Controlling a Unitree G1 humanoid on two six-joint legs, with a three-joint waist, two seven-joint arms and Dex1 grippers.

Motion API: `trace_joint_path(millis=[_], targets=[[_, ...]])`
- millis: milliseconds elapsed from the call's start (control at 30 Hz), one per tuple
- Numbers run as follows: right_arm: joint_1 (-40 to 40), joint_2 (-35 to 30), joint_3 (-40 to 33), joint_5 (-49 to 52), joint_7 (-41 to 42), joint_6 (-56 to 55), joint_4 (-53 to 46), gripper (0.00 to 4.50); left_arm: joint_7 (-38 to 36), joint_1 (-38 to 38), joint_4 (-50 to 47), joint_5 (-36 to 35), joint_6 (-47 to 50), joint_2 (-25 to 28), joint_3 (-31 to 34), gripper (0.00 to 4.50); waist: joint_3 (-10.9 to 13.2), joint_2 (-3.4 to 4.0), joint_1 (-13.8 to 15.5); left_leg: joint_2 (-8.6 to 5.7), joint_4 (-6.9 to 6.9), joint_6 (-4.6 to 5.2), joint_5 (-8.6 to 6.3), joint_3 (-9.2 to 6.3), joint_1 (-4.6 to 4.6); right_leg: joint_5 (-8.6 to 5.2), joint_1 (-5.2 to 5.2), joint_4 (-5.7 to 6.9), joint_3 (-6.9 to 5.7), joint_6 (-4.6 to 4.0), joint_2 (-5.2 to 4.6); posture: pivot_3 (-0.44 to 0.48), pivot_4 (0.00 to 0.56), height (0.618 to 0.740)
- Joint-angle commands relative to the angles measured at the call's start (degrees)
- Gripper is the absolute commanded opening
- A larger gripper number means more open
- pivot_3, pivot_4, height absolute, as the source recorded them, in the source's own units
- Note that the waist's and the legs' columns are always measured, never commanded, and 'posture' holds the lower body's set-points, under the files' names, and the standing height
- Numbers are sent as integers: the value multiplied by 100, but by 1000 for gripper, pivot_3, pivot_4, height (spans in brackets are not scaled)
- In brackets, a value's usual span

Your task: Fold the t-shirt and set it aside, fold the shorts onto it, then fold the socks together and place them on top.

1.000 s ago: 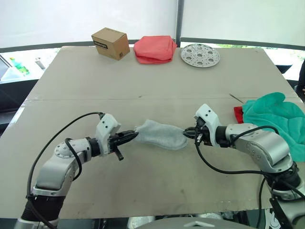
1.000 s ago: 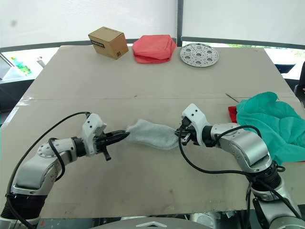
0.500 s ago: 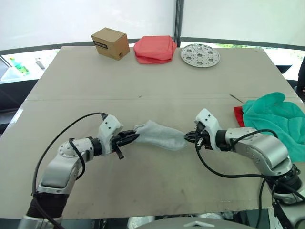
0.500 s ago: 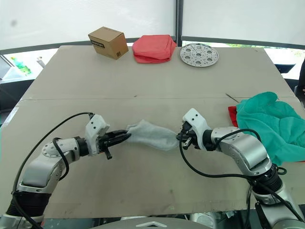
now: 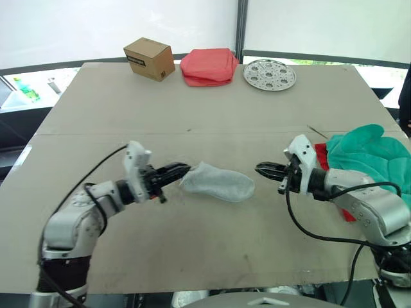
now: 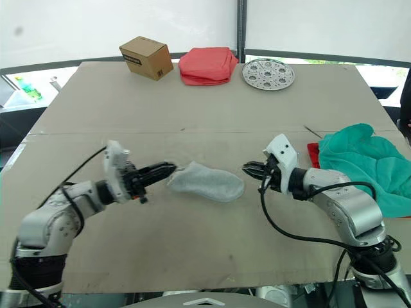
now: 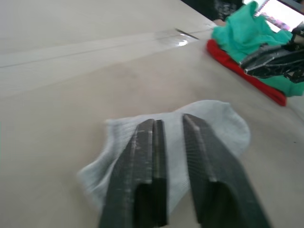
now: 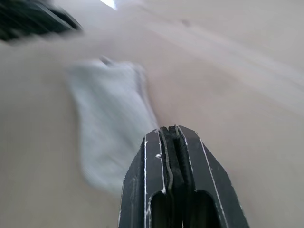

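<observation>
The light grey socks (image 5: 218, 183) lie flat as one small bundle on the table's middle; whether two are stacked I cannot tell. My left gripper (image 5: 182, 170) is at their left end, fingers slightly apart and open, hovering over the cuff (image 7: 114, 130). My right gripper (image 5: 260, 168) is shut and empty, a short gap to the right of the socks' toe. The teal shorts (image 5: 369, 157) lie bunched at the right edge, on top of the red t-shirt (image 5: 320, 154), of which just a strip shows.
At the table's far edge stand a cardboard box (image 5: 149, 58), a folded salmon-pink cloth (image 5: 207, 66) and a round perforated metal disc (image 5: 270, 74). A thin dark stick (image 5: 316, 131) lies near the shorts.
My right gripper has let go of the socks' toe end and drawn back to the right. The socks have dropped flat. My left gripper's fingers have opened at the cuff.
</observation>
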Motion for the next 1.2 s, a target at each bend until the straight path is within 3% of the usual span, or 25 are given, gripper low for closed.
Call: trace_joint_path(millis=[33, 200, 300, 433, 533, 567, 600, 700, 867, 1200], targets=[[-333, 420, 654, -421, 78, -705, 478, 0, 416, -181, 189, 586, -294, -387, -609, 19, -1, -2, -16, -1, 0, 0, 0, 2, 3, 0, 1, 1, 4, 0, 2, 0, 150, 740], [-348, 436, 1822, -1624, 254, -1646, 1837, 0, 693, -162, 717, 1369, -655, -575, -1156, 19, -3, -5, 7, -1, -2, 0, 0, 6, 13, 9, 6, 3, 9, -17, 5, 0, 150, 740], [-250, 366, 2033, -1982, 320, -2039, 2290, 0, 712, -65, 754, 1469, -772, -595, -1171, 19, -8, 4, -2, -4, -1, 0, 0, 10, 14, 9, 7, 1, 11, -18, -1, 0, 150, 740], [-154, 528, 1565, -1660, 313, -2122, 1927, 0, 682, 123, 254, 943, -671, -692, -677, 19, -8, 4, -7, 21, -4, 3, -2, 12, 57, -15, 46, -4, 16, -21, -1, 0, 150, 740], [-231, 659, 1251, -1235, 417, -1994, 1326, 0, 1066, 72, -97, -137, -62, -876, 282, 19, 0, 4, 1, 25, -2, 3, -3, 8, 46, -12, 39, -3, 14, -17, -4, 0, 150, 740], [-254, 691, 1216, -1163, 444, -1959, 1220, 0, 1153, 62, -160, -388, 108, -883, 494, 673, 1, 3, -4, 25, -2, 3, -2, 5, 42, -8, 37, -3, 12, -12, -3, 0, 150, 740], [-303, 759, 1221, -1123, 464, -1933, 1194, 0, 1242, 95, -176, -740, 384, -850, 754, 964, 1, 4, -8, 27, -2, 3, -2, 3, 41, -2, 37, -3, 12, -3, -2, 0, 150, 740], [-413, 902, 1291, -1174, 456, -1915, 1331, 0, 1415, 212, -211, -1343, 906, -741, 1198, 2494, 1, 5, -26, 28, -6, 2, -2, 3, 49, -2, 39, -3, 12, -2, 6, 0, 150, 740], [-592, 1016, 1766, -1800, 610, -2471, 2379, 0, 1783, 484, 15, -1161, 1192, -448, 1354, 4464, 2, 5, -19, 19, -6, 2, -2, 5, 48, -5, 39, -5, 10, -8, 5, 0, 150, 740], [-533, 1101, 1856, -2124, 802, -2720, 2995, 0, 1690, 359, 12, -918, 1607, -218, 538, 4464, -2, 4, -11, 21, -8, -1, -2, 7, 54, -15, 42, -2, 16, -26, 0, 0, 150, 740]])
